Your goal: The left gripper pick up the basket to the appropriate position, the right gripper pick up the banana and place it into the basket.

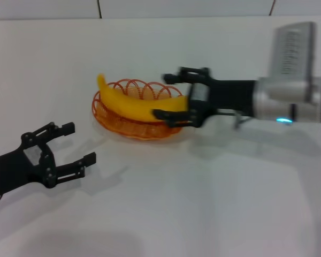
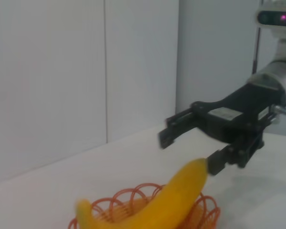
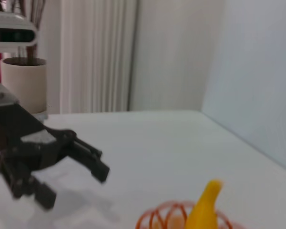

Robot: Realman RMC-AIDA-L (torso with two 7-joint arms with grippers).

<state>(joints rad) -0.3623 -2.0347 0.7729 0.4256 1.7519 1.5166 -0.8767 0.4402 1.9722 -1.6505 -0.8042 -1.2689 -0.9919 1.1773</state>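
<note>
The yellow banana (image 1: 134,104) lies lengthwise in the orange wire basket (image 1: 117,127), which stands on the white table near the middle. My right gripper (image 1: 161,96) is open, with one finger on each side of the banana's right end, over the basket's right rim. My left gripper (image 1: 80,143) is open and empty, low at the front left, apart from the basket. The left wrist view shows the banana (image 2: 171,200), the basket (image 2: 133,199) and the right gripper (image 2: 188,152). The right wrist view shows the left gripper (image 3: 75,187), the banana's tip (image 3: 205,205) and the basket's rim (image 3: 167,214).
The white table (image 1: 203,203) stretches around the basket, with a pale wall along its far edge. In the right wrist view a beige pot (image 3: 24,81) stands far off behind the left arm.
</note>
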